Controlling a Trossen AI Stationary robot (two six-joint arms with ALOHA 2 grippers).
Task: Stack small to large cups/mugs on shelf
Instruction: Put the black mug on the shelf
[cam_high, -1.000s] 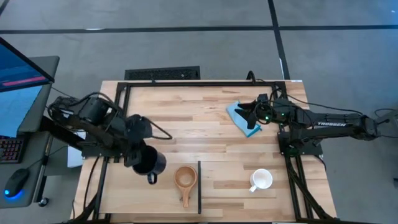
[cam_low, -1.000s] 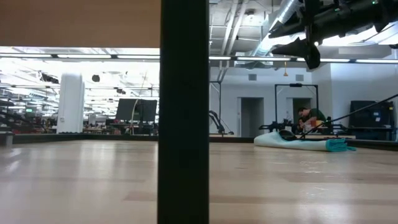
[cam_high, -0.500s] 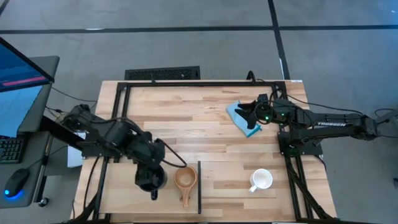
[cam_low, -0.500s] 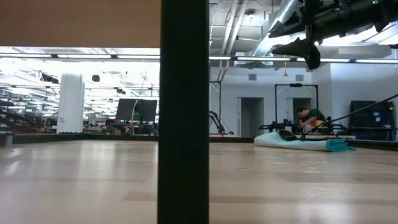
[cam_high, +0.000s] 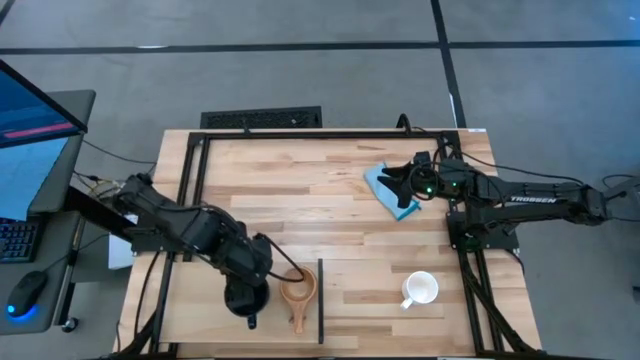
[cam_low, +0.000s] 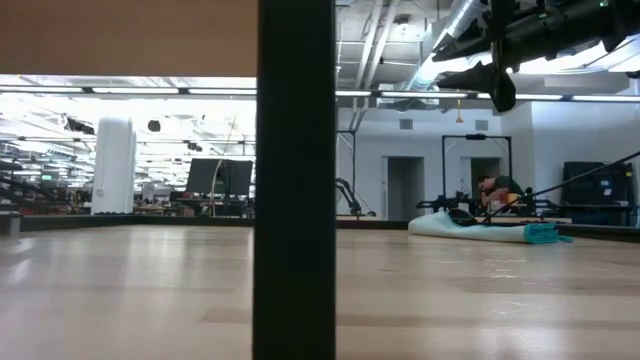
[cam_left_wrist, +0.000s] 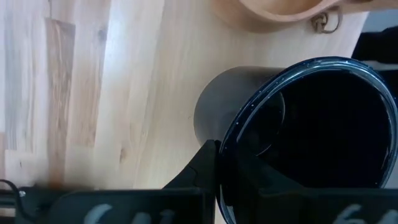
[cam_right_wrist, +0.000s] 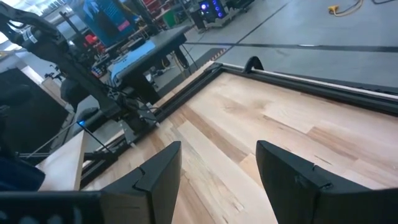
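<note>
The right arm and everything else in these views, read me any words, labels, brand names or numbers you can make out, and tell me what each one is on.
"TROSSEN": white letters on the right arm, high view; small, just legible.
Pale marks on the left pincer's dark body in the left wrist view: blurred, unreadable.
Monitor at the high view's left edge: no readable text.
Black mug, wooden cup, white mug, blue cloth: no text seen.
</note>
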